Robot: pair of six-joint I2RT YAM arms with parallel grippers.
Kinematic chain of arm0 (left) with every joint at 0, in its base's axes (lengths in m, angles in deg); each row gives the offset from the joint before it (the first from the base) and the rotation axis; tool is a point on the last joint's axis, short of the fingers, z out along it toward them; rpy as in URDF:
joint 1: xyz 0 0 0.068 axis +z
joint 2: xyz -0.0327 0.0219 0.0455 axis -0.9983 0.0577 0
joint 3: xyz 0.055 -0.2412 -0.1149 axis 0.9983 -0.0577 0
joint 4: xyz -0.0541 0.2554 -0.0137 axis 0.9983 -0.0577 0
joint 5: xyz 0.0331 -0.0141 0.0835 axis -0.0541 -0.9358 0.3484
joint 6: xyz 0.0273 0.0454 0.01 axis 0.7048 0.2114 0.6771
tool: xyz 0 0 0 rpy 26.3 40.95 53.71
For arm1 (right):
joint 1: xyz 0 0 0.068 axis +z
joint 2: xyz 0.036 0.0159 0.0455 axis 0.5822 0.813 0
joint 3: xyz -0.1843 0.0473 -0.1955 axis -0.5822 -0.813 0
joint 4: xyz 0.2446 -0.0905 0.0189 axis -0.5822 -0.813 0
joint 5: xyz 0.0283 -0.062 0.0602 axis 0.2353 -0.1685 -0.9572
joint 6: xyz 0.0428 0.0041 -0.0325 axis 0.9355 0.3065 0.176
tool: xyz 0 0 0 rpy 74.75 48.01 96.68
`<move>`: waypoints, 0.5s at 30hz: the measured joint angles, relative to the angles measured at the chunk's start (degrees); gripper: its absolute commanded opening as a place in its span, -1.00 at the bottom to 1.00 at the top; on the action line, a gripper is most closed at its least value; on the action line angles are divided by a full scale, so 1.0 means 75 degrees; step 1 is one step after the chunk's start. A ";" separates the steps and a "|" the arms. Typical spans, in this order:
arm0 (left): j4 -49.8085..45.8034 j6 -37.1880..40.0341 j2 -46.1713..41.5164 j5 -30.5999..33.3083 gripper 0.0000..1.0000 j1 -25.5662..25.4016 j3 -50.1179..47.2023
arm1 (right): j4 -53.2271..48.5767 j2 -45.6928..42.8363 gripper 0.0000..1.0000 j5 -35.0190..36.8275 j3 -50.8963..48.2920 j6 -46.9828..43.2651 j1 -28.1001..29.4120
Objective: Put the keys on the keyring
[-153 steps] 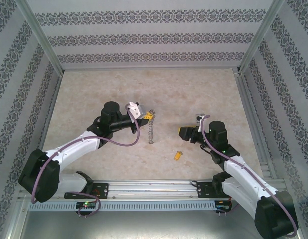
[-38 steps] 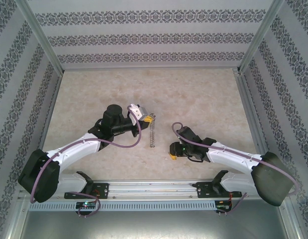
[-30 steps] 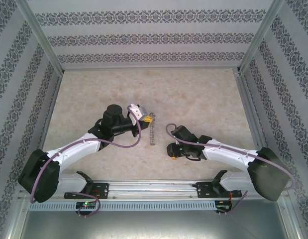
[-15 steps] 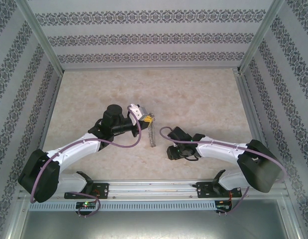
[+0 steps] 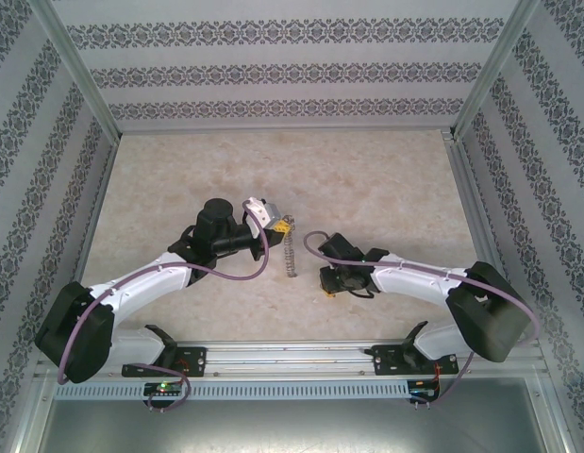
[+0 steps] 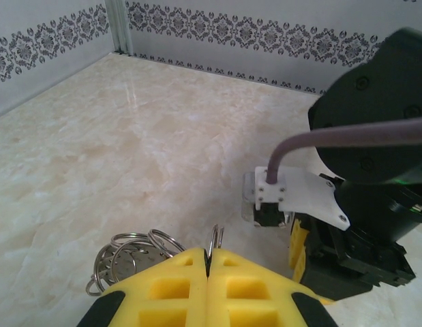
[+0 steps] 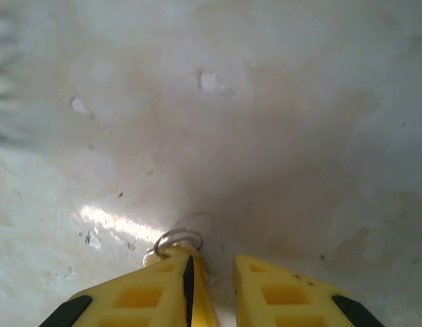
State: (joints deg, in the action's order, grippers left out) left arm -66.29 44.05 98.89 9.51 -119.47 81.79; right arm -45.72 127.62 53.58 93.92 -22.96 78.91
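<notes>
Yellow foam pads of my left gripper (image 6: 208, 264) are pressing flat together with no gap showing. They are pinching a thin metal loop of the keyring (image 5: 290, 253), which is poking up between the tips. From overhead the keyring is showing edge-on as a thin beaded grey strip. It is running from my left fingertips toward the near edge, around the middle of the table (image 5: 386, 179). Whether its lower end is touching the table, I cannot tell. A bunch of small wire rings (image 6: 129, 255) is hanging in the air just beside my left pads. Whether they are joined to the keyring is not showing clearly.

My right gripper (image 7: 212, 279) is pointing down at the table just right of the keyring, near it but apart. Its jaws are standing narrowly apart. A key (image 7: 199, 293) with a yellow head is sitting between them, lying against the inner face of one pad. A slim gap is showing between it and the other pad, so I am not clamping it. A small split ring (image 7: 178, 238) is poking out past that pad's tip onto the table. The key's shaft is hidden.

In my left wrist view the right arm (image 6: 374, 163) is sitting close ahead, with black housing and a white bracket. A grey-purple cable (image 6: 347, 133) is arching across it.
</notes>
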 measured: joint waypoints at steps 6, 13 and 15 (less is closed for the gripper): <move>0.0000 0.0000 0.0000 0.0000 -1.00 -0.0023 0.0000 | 0.0096 -0.0006 -0.50 0.0029 0.0076 0.0044 -0.0152; 0.0000 0.0003 -0.0003 0.0003 -1.00 -0.0023 0.0000 | 0.0044 -0.0382 -0.22 0.0035 0.0111 0.0682 -0.0047; 0.0000 0.0003 -0.0003 0.0003 -1.00 -0.0023 0.0000 | 0.0044 -0.0428 -0.22 0.0102 0.0114 0.0868 0.0125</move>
State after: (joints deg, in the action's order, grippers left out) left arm -66.29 44.08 98.87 9.53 -119.64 81.79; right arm -45.40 124.41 54.34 94.77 -16.45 79.85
